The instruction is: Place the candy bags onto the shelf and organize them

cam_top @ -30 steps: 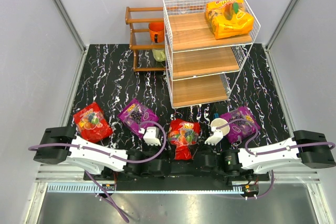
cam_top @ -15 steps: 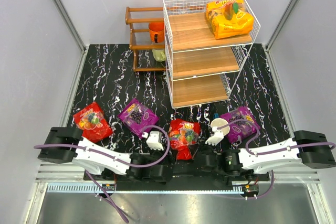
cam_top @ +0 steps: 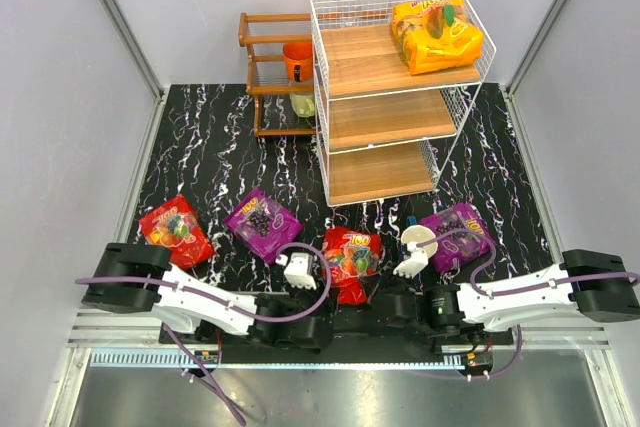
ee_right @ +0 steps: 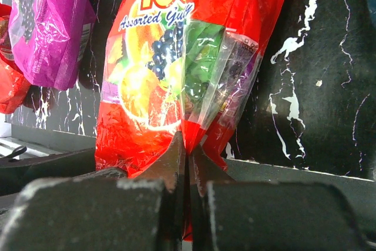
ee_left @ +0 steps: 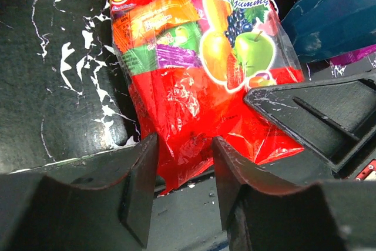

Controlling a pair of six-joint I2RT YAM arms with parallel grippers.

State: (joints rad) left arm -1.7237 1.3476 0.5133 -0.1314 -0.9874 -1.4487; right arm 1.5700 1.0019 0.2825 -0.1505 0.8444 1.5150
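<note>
- We see the middle red candy bag (cam_top: 350, 259) lying flat just in front of the shelf (cam_top: 380, 175), its long axis pointing toward the shelf.
- Our left gripper (ee_left: 184, 145) is near: its jaws are parted and straddle the bag's end farthest from the shelf. We cannot tell whether they touch it.
- Our right gripper (ee_right: 187, 151) is clenched on the bag's near end.

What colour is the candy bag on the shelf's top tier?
Orange-yellow candy bag, clearest in the top external view.

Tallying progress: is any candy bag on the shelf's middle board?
No: the shelf holds only the orange-yellow bag, lying on its top board.
</note>
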